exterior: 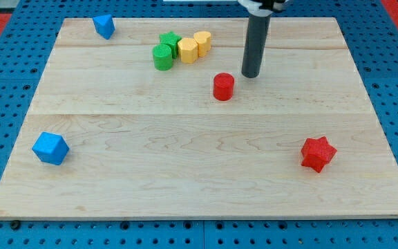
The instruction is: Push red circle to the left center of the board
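Note:
The red circle (223, 86) is a small red cylinder standing a little above the middle of the wooden board (199, 159). My tip (251, 75) is the lower end of a dark rod coming down from the view's top. It rests on the board just to the right of the red circle and slightly above it, a small gap apart, not touching.
A green circle (162, 57), green star (170, 42), yellow hexagon-like block (188, 50) and yellow block (202, 41) cluster at the upper middle. A blue block (103, 26) sits top left, a blue cube (50, 148) lower left, a red star (318, 153) lower right.

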Robot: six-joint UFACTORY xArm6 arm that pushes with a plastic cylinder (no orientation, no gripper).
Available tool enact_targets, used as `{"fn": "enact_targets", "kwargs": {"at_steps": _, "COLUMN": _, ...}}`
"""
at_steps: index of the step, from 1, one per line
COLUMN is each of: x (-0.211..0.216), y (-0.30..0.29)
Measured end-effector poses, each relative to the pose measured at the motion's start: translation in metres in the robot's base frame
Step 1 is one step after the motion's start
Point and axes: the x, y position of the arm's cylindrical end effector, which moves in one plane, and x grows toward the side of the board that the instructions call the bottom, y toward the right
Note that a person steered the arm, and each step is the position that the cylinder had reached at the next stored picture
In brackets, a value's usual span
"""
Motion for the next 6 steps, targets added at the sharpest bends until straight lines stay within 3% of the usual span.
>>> {"fn": "enact_targets", "kwargs": {"at_steps": 3, "x": 0.041, "y": -0.024}}
{"fn": "enact_targets", "kwargs": {"at_steps": 4, "x": 0.055, "y": -0.057}}
{"fn": "enact_targets", "kwargs": {"at_steps": 6, "x": 0.056, "y": -0.233}}
